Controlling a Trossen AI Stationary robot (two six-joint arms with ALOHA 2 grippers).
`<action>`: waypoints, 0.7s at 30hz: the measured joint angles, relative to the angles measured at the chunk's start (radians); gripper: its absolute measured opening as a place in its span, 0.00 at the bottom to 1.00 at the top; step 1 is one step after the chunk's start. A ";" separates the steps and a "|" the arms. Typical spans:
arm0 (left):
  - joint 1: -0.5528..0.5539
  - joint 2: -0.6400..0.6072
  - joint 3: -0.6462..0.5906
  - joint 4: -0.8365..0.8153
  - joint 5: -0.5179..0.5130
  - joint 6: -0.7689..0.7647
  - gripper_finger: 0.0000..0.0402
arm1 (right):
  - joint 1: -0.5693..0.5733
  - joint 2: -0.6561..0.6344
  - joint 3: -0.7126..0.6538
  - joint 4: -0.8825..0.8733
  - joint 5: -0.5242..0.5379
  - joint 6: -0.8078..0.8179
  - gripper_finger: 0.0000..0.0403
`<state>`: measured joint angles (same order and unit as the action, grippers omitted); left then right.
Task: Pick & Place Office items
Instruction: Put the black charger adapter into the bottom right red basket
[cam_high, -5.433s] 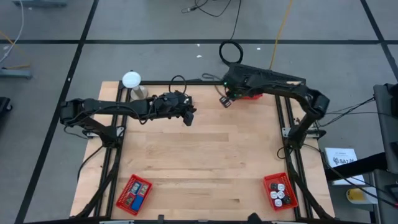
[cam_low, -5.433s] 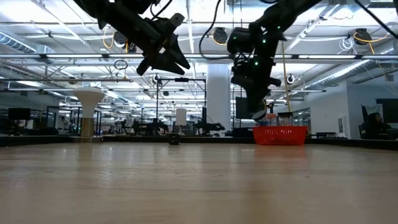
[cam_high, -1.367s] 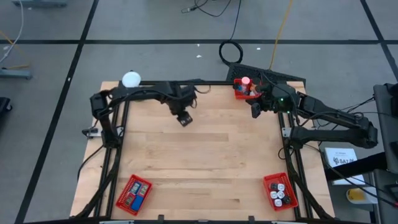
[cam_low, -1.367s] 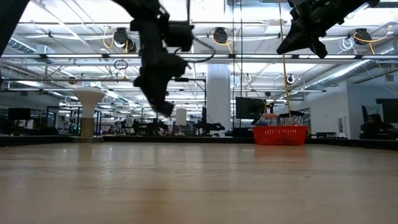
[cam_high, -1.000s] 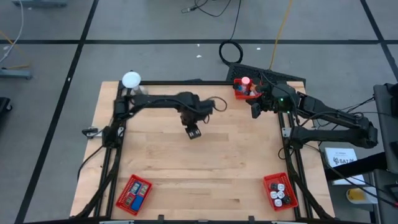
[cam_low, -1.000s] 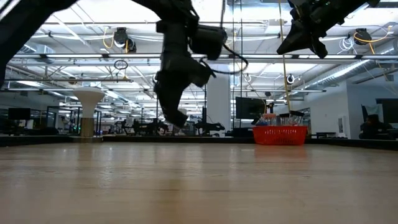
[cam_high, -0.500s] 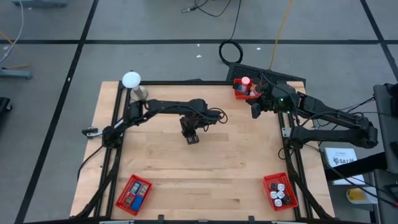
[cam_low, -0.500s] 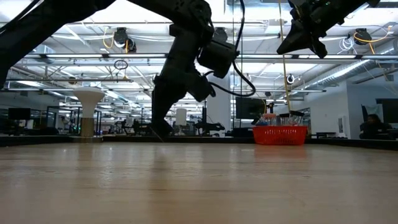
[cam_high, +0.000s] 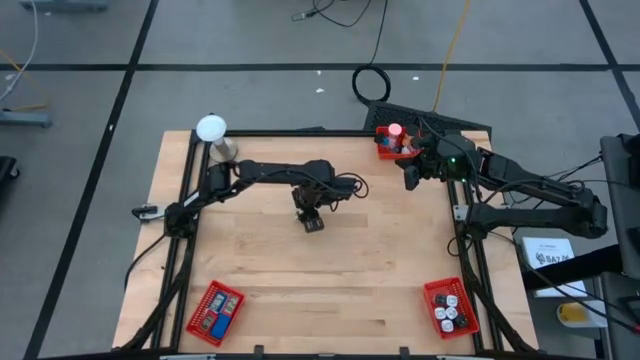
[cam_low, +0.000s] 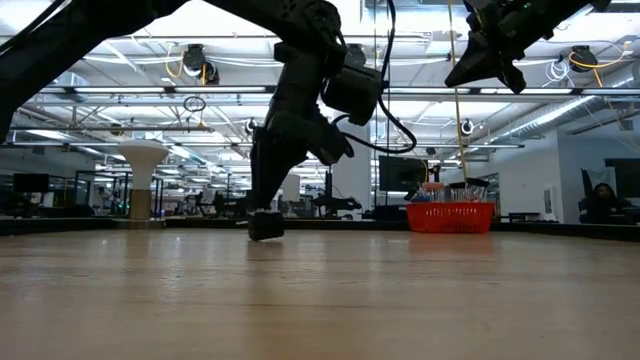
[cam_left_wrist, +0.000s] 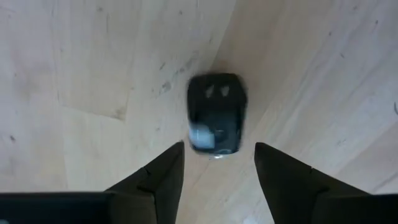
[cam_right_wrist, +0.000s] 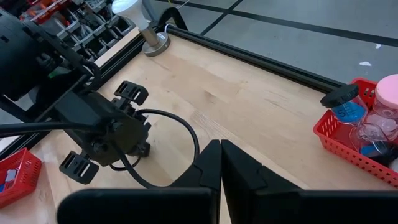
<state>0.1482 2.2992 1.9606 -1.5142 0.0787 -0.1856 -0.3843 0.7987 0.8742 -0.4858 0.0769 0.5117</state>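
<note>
Biggest risk here is probably that the small black clip (cam_left_wrist: 215, 115) gets nudged or flicked across the table (cam_high: 380, 280) if the arm is swung sideways before it's lifted clear, since the fingers are sitting so low and close on either side of it. A clean lift straight up would likely be needed. Going left to right: the left gripper (cam_high: 312, 222) is found near the middle of the table, pointed straight down, jaws parted a moderate amount, nothing held; the clip lies flat on the wood just past the fingertips, and no contact can be made out. Over by the red basket (cam_high: 384, 150) at the far right corner, the right gripper (cam_high: 410, 180) is kept fully closed, empty, and parked in the air.
</note>
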 joint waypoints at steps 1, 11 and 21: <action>0.000 0.000 0.000 0.000 0.000 0.000 0.50 | 0.000 0.000 0.000 0.000 0.000 0.000 0.00; 0.007 -0.069 -0.001 -0.048 -0.106 0.023 0.52 | 0.000 0.000 0.000 0.000 0.000 -0.003 0.00; -0.016 -0.553 -0.481 0.382 -0.092 -0.018 0.29 | 0.001 0.000 0.000 0.000 -0.003 -0.004 0.00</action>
<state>0.1325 1.7464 1.4791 -1.1319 -0.0131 -0.2036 -0.3835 0.7987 0.8742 -0.4862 0.0734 0.5079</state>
